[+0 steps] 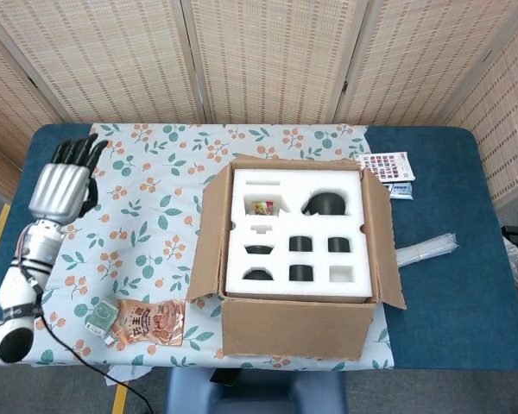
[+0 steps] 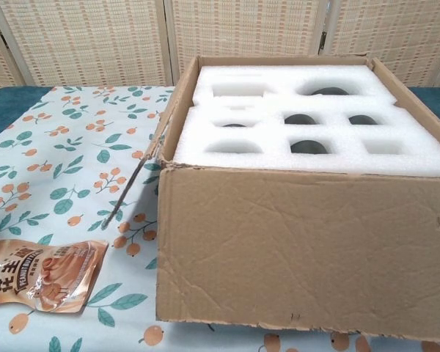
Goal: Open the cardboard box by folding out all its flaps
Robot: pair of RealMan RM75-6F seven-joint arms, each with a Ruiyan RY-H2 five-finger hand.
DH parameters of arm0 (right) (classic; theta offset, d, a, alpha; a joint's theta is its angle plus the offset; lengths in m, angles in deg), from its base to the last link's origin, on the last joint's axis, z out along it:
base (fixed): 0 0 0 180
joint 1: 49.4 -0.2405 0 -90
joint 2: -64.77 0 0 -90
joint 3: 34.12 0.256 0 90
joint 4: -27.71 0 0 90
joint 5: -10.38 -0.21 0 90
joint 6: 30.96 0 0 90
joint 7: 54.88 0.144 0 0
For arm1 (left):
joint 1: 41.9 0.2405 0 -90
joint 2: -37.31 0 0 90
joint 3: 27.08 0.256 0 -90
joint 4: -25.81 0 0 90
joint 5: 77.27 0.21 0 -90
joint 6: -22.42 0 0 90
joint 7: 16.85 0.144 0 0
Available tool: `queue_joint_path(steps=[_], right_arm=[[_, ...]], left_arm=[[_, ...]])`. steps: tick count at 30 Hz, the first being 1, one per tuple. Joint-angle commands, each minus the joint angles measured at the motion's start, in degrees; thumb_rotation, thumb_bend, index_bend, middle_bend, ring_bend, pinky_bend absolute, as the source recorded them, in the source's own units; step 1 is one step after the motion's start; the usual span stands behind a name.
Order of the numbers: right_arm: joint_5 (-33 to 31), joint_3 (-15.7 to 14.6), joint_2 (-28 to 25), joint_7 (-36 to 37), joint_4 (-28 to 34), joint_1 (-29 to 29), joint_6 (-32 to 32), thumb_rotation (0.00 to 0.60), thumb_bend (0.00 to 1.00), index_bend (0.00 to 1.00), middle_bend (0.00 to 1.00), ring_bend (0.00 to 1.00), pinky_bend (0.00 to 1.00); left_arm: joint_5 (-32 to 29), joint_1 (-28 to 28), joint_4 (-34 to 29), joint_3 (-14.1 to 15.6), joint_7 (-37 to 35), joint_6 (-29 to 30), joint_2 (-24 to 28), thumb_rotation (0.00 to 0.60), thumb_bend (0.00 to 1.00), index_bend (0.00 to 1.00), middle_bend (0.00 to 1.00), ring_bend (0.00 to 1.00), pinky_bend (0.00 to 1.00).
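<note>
Cardboard box (image 1: 295, 326) near front edge of tabletop, right of centre, sitting partly on the floral cloth (image 1: 147, 185). Left flap (image 1: 209, 233) folded out and hanging down-outward along the left wall; right flap (image 1: 382, 246) likewise splayed outward. Front and rear flaps: none standing up over the opening; front one probably folded down flat against the front wall, rear not discernible. White foam insert (image 1: 295, 235) fully exposed in both views, pockets visible, some holding dark items.

Left hand (image 1: 62, 183) at the left edge of the tabletop, well apart from the box, fingers extended and apart, holding nothing. Right hand absent from both views.

Judgement: task essentially complete, opening unobstructed on all sides. Only possible remainder: pressing the left flap flatter, confirming the rear flap.

Peanut snack pouch (image 1: 148, 322) near front-left corner, clear of the box. Colour card (image 1: 387, 166) beyond the box's rear-right corner.
</note>
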Motion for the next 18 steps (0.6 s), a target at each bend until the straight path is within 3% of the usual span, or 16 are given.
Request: queue_joint_path(steps=[1, 4, 7, 12, 18], right_arm=[[-0.2, -0.49, 1.46, -7.49, 2.63, -1.16, -1.11, 0.443, 0.59, 0.15, 0.0, 0.0, 0.0], [-0.93, -0.79, 2.05, -13.09, 4.45, -2.26, -3.24, 0.485, 0.59, 0.13, 0.0, 0.0, 0.0], [-1.79, -0.97, 2.72, -18.19, 6.38, -3.4, -5.31, 0.51, 0.59, 0.13, 0.0, 0.0, 0.0], [-2.93, -1.1, 3.27, -22.6, 9.28, -5.02, -8.32, 0.518, 0.59, 0.13, 0.0, 0.0, 0.0], [-3.19, -1.01, 3.35, -25.15, 11.49, -5.13, -7.78, 0.519, 0.59, 0.13, 0.0, 0.0, 0.0]], left_arm=[[10.04, 12.69, -5.21, 7.81, -6.08, 11.66, 1.47, 0.6, 0.65, 0.0, 0.0, 0.0, 0.0], [12.56, 19.53, -6.25, 11.79, -8.05, 16.7, 0.63, 0.6, 0.57, 0.0, 0.0, 0.0, 0.0], [15.99, 24.66, -4.48, 14.12, -8.48, 21.73, -1.15, 0.6, 0.56, 0.0, 0.0, 0.0, 0.0], [21.21, 30.18, 2.73, 14.23, -8.57, 29.59, -7.91, 0.6, 0.56, 0.0, 0.0, 0.0, 0.0], [23.42, 31.5, 6.91, 13.52, -12.04, 27.97, -9.48, 0.6, 0.55, 0.0, 0.0, 0.0, 0.0]])
